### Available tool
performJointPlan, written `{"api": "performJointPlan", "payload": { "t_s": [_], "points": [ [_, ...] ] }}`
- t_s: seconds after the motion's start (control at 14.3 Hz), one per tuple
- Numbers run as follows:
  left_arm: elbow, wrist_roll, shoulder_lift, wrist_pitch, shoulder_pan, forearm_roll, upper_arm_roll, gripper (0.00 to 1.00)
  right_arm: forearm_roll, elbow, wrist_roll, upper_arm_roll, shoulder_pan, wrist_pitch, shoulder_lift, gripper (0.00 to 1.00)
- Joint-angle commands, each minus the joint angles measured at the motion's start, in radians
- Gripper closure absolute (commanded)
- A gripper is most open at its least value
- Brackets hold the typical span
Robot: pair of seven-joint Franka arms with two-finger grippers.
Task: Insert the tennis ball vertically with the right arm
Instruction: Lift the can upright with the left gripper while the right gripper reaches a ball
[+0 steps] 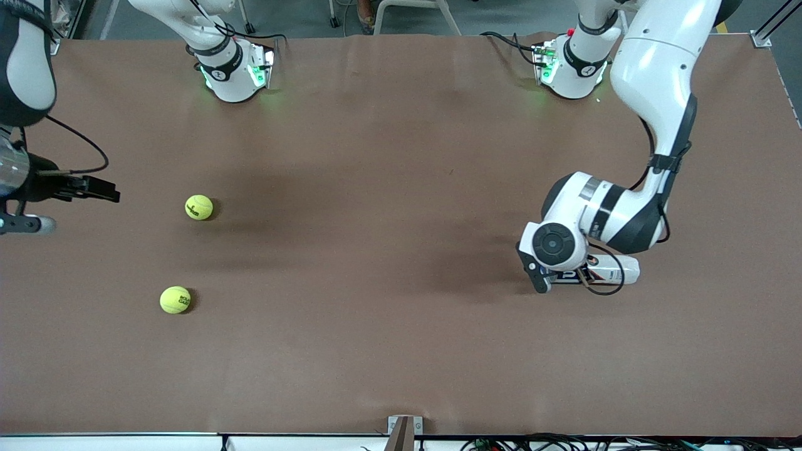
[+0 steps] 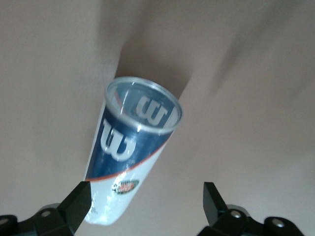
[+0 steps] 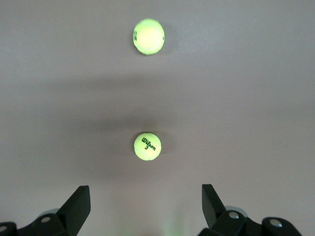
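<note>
Tabletop [image 1: 388, 326], brown, carries two yellow-green tennis balls toward the right arm's end. Ball one [image 1: 198, 207] lies farther from the front camera; ball two [image 1: 175, 299] lies nearer to it, at about 7 o'clock from ball one in the front view, the two well apart.

Right arm [image 1: 25, 62] hangs at the edge of the front view, its wrist roughly at 9 o'clock from ball one. Right tool [image 3: 146, 206] stands open with nothing between its black fingers [image 3: 78, 206]. In the right wrist view a ball marked Wilson 3 [image 3: 147, 146] sits at 12 o'clock from the gap between the fingers, and the second ball [image 3: 148, 36] lies farther along the same line.

Left arm [image 1: 658, 94] bends down toward its own end of the tabletop. Left tool [image 2: 146, 206] is open over a clear tube [image 2: 130, 157] with a blue and white Wilson label. The tube lies on its side on the tabletop, its open mouth [image 2: 143, 104] at 12 o'clock in the left wrist view. One finger [image 2: 78, 204] is just beside the tube's white end; whether it touches cannot be told. In the front view the tube [image 1: 617, 269] shows partly under the left wrist.
</note>
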Motion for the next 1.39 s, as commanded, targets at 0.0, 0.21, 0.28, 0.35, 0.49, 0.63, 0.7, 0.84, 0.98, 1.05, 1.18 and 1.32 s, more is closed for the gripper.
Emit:
{"api": "performJointPlan", "payload": {
  "t_s": [0.0, 0.21, 0.28, 0.35, 0.49, 0.63, 0.7, 0.84, 0.98, 1.05, 1.18, 1.32],
  "points": [
    [0.022, 0.024, 0.035, 0.026, -0.005, 0.074, 0.004, 0.0, -0.014, -0.012, 0.005, 0.01, -0.012, 0.003, 0.089, 0.0],
    [0.021, 0.025, 0.046, 0.03, -0.019, 0.117, 0.006, 0.0, -0.004, -0.024, 0.007, 0.01, -0.012, 0.017, 0.172, 0.0],
    [0.021, 0.025, 0.055, 0.03, -0.014, 0.123, 0.006, 0.0, -0.001, -0.024, 0.007, 0.01, -0.017, 0.016, 0.197, 0.0],
    [0.019, 0.027, 0.059, 0.03, -0.012, 0.124, 0.006, 0.0, 0.001, -0.024, 0.005, 0.01, -0.023, 0.017, 0.227, 0.0],
    [0.018, 0.063, 0.066, 0.03, -0.008, 0.143, 0.009, 0.0, 0.036, -0.032, 0.005, 0.01, -0.026, 0.039, 0.28, 0.0],
    [0.019, 0.088, 0.089, 0.037, 0.007, 0.173, 0.012, 0.0, 0.044, -0.102, 0.005, 0.012, -0.021, 0.094, 0.281, 0.0],
    [0.015, 0.091, 0.095, 0.054, 0.012, 0.174, 0.012, 0.0, 0.048, -0.14, 0.005, 0.012, -0.02, 0.127, 0.281, 0.0],
    [0.018, 0.101, 0.114, 0.071, 0.014, 0.182, 0.013, 0.01, 0.051, -0.191, 0.002, 0.012, -0.021, 0.196, 0.28, 0.0],
    [0.018, 0.099, 0.131, 0.08, 0.009, 0.185, 0.013, 0.01, 0.051, -0.219, 0.002, 0.01, -0.021, 0.215, 0.278, 0.0],
    [0.018, 0.101, 0.132, 0.085, 0.009, 0.186, 0.013, 0.02, 0.053, -0.226, 0.004, 0.012, -0.024, 0.215, 0.278, 0.0],
    [0.018, 0.125, 0.14, 0.088, 0.015, 0.189, 0.013, 0.05, 0.062, -0.249, 0.004, 0.012, -0.038, 0.224, 0.28, 0.0],
    [0.018, 0.159, 0.149, 0.114, 0.018, 0.206, 0.013, 0.08, 0.076, -0.291, 0.004, 0.012, -0.04, 0.255, 0.28, 0.0]
  ]
}}
